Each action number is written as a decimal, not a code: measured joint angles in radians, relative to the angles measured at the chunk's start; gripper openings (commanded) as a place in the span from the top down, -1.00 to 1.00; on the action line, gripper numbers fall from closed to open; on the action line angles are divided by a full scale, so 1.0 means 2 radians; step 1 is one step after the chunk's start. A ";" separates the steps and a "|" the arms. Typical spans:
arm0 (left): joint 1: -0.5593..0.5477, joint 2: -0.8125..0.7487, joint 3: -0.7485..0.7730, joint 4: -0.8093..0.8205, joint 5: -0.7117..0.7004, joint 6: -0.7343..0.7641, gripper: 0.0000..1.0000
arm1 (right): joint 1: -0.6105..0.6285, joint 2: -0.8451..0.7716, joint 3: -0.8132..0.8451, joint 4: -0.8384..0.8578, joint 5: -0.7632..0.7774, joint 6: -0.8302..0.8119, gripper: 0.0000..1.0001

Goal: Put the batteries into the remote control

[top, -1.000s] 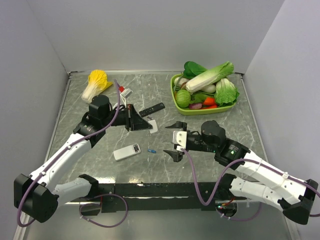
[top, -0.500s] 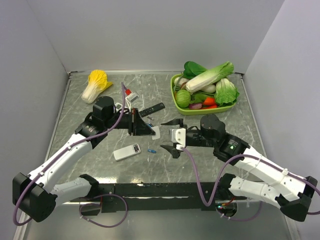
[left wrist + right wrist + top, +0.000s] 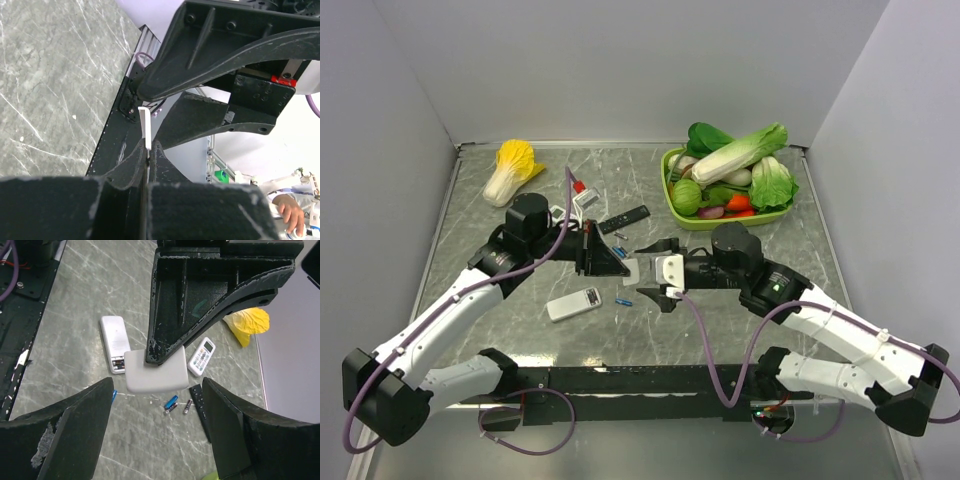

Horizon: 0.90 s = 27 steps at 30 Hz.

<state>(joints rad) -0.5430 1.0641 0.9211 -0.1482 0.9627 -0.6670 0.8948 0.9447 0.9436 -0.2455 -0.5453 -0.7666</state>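
Note:
The remote control (image 3: pixel 573 303) (image 3: pixel 113 338) lies back up on the marble table, its battery bay open with cells showing inside. My left gripper (image 3: pixel 618 262) (image 3: pixel 148 148) is shut on a thin white battery cover (image 3: pixel 631 268) (image 3: pixel 156 375) (image 3: pixel 145 125) and holds it above the table. My right gripper (image 3: pixel 643 270) (image 3: pixel 157 385) is open, one finger on each side of that cover, touching nothing. One blue battery (image 3: pixel 624 301) (image 3: pixel 114 395) lies near the remote control. Three more batteries (image 3: pixel 171 402) lie loose beside the black remote.
A slim black remote (image 3: pixel 623 218) (image 3: pixel 200 407) and a smaller white remote (image 3: pixel 201 356) lie behind the cover. A green tray (image 3: pixel 672 205) of vegetables stands at the back right. A yellow cabbage (image 3: pixel 510 170) lies at the back left. Walls enclose the table.
My right gripper has moved left until its fingers flank the cover, and its jaws have narrowed a little. The left gripper has shifted slightly toward the front with the cover.

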 measured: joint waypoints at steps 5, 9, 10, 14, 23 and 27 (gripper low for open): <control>0.000 -0.003 0.006 -0.010 0.004 0.006 0.98 | 0.000 0.007 0.004 -0.006 -0.007 -0.007 -0.49; 0.000 -0.005 0.009 -0.014 0.005 0.010 0.98 | 0.000 0.011 0.006 -0.011 -0.013 -0.010 -0.44; -0.001 -0.005 0.009 -0.014 0.005 0.010 0.98 | 0.000 0.013 0.007 -0.012 -0.013 -0.011 -0.43; -0.001 -0.004 0.009 -0.014 0.006 0.009 0.98 | 0.000 0.016 0.010 -0.013 -0.013 -0.015 -0.40; -0.001 -0.002 0.009 -0.007 0.019 0.004 0.98 | 0.000 0.016 0.010 -0.013 -0.010 -0.022 -0.36; -0.001 0.000 0.009 -0.003 0.022 -0.002 0.98 | 0.000 0.016 0.010 -0.013 -0.010 -0.025 -0.36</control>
<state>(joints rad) -0.5446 1.0645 0.9394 -0.1551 1.0069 -0.6701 0.8940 0.9764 0.9634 -0.2707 -0.5652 -0.8158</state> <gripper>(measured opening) 0.031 0.682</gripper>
